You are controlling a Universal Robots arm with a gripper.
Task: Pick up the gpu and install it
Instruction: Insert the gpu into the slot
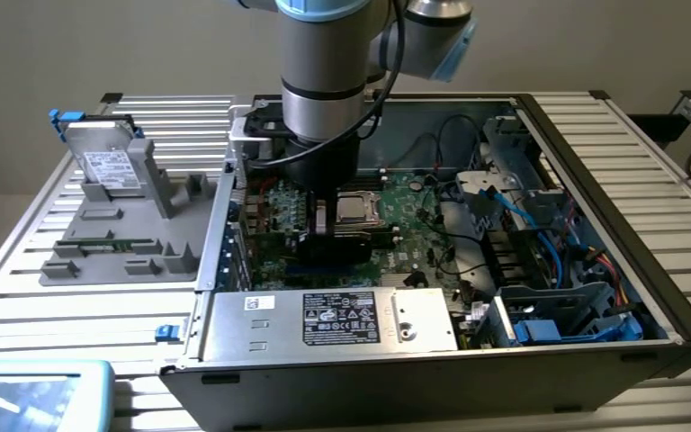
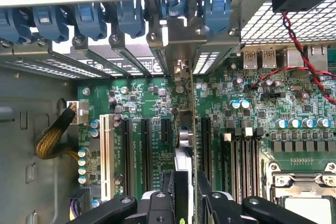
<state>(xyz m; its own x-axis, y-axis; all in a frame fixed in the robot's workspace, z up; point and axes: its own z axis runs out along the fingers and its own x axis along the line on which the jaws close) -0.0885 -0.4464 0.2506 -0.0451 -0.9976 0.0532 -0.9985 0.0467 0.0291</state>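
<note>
My gripper (image 1: 325,220) reaches down into the open computer case (image 1: 633,270), over the green motherboard (image 1: 412,216). It is shut on the gpu (image 1: 334,245), a thin dark card held upright. In the wrist view the gpu (image 2: 185,129) runs edge-on between my black fingers (image 2: 206,195), with the gripper (image 2: 186,203) around its near end. Its silvery end bracket (image 2: 181,72) points at the case's rear slot openings. The card stands over the motherboard (image 2: 152,93) between two black expansion slots (image 2: 144,150); I cannot tell whether its lower edge touches a slot.
Blue slot latches (image 2: 89,19) line the case's rear wall. The CPU socket (image 2: 302,198) and the memory slots (image 2: 241,156) lie beside the card. A power supply (image 1: 334,319) and blue cables (image 1: 550,225) crowd the case. Outside, a grey tray (image 1: 118,261) holds a silver hard drive (image 1: 112,166).
</note>
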